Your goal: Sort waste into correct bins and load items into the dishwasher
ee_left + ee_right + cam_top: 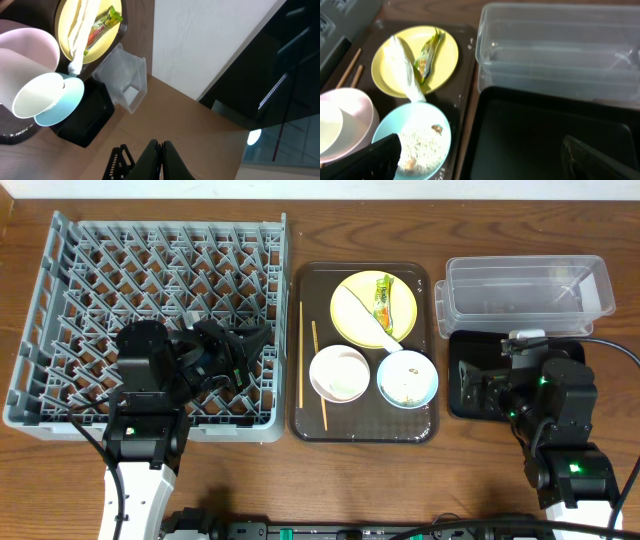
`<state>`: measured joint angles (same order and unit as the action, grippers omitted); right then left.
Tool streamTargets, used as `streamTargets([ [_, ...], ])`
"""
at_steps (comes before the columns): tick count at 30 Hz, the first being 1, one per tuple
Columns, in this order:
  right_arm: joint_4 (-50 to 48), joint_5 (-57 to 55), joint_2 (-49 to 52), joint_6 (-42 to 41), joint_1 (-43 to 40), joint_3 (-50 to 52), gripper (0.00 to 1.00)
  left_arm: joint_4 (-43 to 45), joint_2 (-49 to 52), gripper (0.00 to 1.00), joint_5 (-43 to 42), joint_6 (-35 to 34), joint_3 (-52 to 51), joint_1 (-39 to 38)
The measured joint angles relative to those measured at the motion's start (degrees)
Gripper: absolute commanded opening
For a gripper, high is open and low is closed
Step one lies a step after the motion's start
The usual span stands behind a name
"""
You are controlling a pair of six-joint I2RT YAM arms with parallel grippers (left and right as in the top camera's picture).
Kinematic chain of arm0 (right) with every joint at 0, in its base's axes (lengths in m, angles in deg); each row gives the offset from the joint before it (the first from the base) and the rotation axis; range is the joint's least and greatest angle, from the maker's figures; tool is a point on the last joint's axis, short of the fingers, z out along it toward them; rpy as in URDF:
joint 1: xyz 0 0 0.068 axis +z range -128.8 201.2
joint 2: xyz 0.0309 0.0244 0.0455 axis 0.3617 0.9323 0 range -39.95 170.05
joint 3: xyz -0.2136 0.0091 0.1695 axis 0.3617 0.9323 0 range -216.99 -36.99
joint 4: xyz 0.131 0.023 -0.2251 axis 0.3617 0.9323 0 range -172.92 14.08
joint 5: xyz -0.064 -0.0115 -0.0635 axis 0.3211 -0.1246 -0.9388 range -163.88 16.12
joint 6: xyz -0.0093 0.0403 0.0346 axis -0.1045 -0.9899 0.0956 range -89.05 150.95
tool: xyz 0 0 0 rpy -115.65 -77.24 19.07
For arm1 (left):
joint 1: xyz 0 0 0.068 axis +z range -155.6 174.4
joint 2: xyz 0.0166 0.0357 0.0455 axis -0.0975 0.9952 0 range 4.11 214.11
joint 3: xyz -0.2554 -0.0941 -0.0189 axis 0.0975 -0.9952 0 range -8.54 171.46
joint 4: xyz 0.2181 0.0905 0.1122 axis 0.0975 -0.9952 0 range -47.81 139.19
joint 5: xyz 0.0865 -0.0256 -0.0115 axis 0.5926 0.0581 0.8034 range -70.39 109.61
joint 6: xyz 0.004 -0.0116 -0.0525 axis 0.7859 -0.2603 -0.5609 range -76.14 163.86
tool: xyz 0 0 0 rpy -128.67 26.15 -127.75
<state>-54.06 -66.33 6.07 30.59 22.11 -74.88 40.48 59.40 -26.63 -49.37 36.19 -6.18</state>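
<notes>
On the brown serving tray (300,420) a yellow plate (352,315) carries a green-and-yellow wrapper (383,298) and a white paper strip (365,322). Beside it stand a white bowl (340,373) and a light blue bowl (407,379) holding rice scraps (420,145). Chopsticks (301,355) lie along the tray's left side. My left gripper (255,343) hovers shut and empty over the grey dish rack (150,280). My right gripper (482,165) stands open over the black tray (462,350), nothing between its fingers (375,160). The clear tub (525,290) sits behind it.
The rack fills the table's left half, the brown tray the middle, the two bins the right. A black cable (610,345) runs past the right arm. Bare wood shows along the front edge.
</notes>
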Motion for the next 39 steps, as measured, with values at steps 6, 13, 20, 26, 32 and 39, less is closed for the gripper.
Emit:
streamTargets([
  [6,4.3,0.0,0.0,0.0,0.0,0.0,0.99,0.0,0.0,0.07,-0.1,0.0,0.0,0.0],
  [13,8.3,0.0,0.0,0.0,0.0,0.0,0.99,0.0,0.0,0.07,-0.2,0.0,0.0,0.0],
  [20,10.8,0.0,0.0,0.0,0.0,0.0,0.99,0.0,0.0,0.07,0.1,0.5,0.0,0.0],
  [26,9.1,-0.5,0.0,0.0,0.0,0.0,0.99,0.0,0.0,0.07,1.0,2.8,0.0,0.0],
  [32,7.6,-0.9,0.0,-0.1,0.0,-0.1,0.99,0.0,0.0,0.07,1.9,8.3,0.0,0.0],
  [39,6.4,-0.9,0.0,-0.4,0.0,-0.1,0.99,1.5,0.0,0.07,3.1,18.8,0.0,0.0],
])
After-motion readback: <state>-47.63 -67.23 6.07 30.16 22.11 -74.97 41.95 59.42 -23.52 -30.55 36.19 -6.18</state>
